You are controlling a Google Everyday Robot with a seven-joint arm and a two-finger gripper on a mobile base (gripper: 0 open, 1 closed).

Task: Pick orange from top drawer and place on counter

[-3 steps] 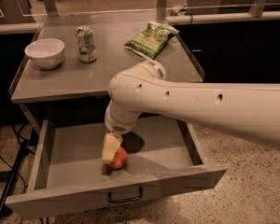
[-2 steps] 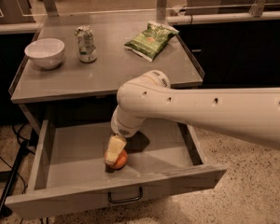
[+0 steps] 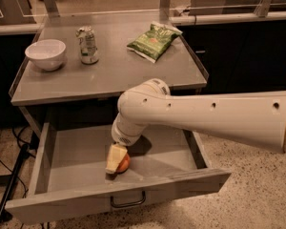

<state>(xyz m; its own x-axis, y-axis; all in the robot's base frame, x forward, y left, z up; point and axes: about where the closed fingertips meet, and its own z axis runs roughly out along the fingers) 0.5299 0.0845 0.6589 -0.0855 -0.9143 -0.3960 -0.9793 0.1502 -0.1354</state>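
Observation:
The orange (image 3: 124, 164) lies on the floor of the open top drawer (image 3: 71, 151), near its front and a little left of centre. My gripper (image 3: 117, 159) reaches down into the drawer from the big white arm (image 3: 205, 116). It sits right on the orange's left side and covers part of it. The orange rests low in the drawer, not lifted. The drawer's front panel carries a dark loop handle (image 3: 127, 200). The grey counter (image 3: 119, 68) is the cabinet top directly above and behind the drawer.
On the counter stand a white bowl (image 3: 45, 54) at the left, a drink can (image 3: 87, 44) beside it and a green snack bag (image 3: 154, 41) at the back right. A long counter with dark fronts (image 3: 238, 42) runs behind. Speckled floor lies to the right.
The arm's elbow has swung right and lower over the drawer. The gripper has stayed at the orange, and the orange has hardly shifted.

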